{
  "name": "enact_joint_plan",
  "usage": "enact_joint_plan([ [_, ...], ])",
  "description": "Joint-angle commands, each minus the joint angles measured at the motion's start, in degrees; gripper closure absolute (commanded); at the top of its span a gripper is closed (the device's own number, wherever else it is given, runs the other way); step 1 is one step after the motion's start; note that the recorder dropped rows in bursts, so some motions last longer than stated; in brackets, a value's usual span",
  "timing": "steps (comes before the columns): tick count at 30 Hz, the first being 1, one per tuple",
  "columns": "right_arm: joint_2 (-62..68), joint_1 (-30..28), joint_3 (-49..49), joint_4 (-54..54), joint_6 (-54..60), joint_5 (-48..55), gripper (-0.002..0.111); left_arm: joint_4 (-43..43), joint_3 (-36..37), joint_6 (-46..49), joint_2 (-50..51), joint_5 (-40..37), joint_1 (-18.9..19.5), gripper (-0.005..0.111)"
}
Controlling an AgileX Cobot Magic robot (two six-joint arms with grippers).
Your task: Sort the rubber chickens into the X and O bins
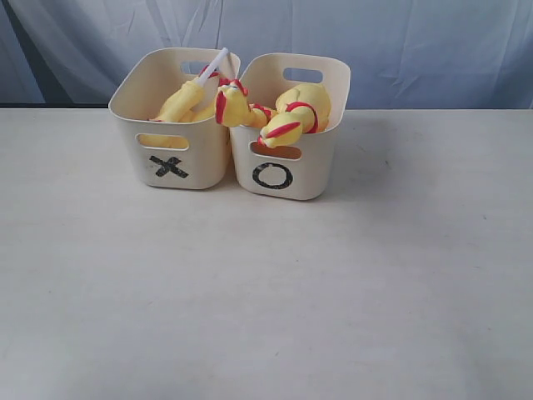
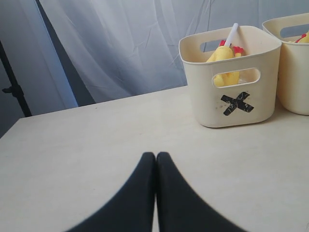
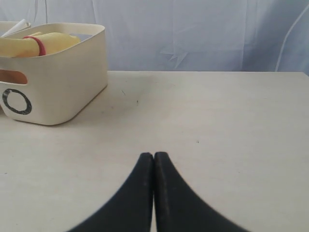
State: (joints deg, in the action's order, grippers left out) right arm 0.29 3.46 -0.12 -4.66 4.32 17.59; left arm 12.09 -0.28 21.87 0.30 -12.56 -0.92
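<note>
Exterior view: X bin (image 1: pixel 171 158) on the left and O bin (image 1: pixel 287 167) on the right, side by side and touching, toward the back of the tabletop (image 1: pixel 266 292), markings facing the camera. X bin holds a yellow chicken (image 1: pixel 185 100) with a white tube (image 1: pixel 215 65) sticking up past the rim. A second chicken (image 1: pixel 236 108), with a red comb and neck ring, lies across the two meeting rims; can't tell which bin it counts for. O bin holds a heap of large chickens (image 1: pixel 304 104) with red rings, exact count unclear. No arms visible here. Pale cloth backdrop (image 1: pixel 400 42) behind.

Left wrist view: left end effector (image 2: pixel 155 157) has its black fingers pressed together, nothing between them, over bare tabletop well short of the bins. X bin (image 2: pixel 231 104) is ahead, yellow chicken (image 2: pixel 223 54) inside and showing through the handle slot, white tube (image 2: pixel 233 34) poking up. Edge of O bin (image 2: pixel 294 72) is just beside it.

Right wrist view: right end effector (image 3: pixel 153 157) has its fingers closed tip to tip, holding nothing, over bare tabletop. O bin (image 3: pixel 58 82) sits off to one side, apart from the fingers, with a yellow chicken (image 3: pixel 53 42) with a red ring lying at rim level.
</note>
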Motion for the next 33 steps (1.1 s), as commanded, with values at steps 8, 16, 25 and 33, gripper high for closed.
enact_joint_plan([
  [8,-0.29,-0.02,0.12,0.01,-0.03,-0.15,0.108,0.25,0.28,-0.4,-0.3,0.21,-0.28,0.105],
  [16,-0.29,-0.02,0.12,-0.67,-0.03,-0.15,0.108,0.25,0.28,-0.4,-0.3,0.21,-0.28,0.105],
  [25,-0.29,-0.02,0.12,-2.52,-0.03,-0.15,0.108,0.25,0.28,-0.4,-0.3,0.21,-0.28,0.105],
  [33,-0.29,-0.02,0.12,-2.52,-0.03,-0.15,0.108,0.25,0.28,-0.4,-0.3,0.21,-0.28,0.105],
])
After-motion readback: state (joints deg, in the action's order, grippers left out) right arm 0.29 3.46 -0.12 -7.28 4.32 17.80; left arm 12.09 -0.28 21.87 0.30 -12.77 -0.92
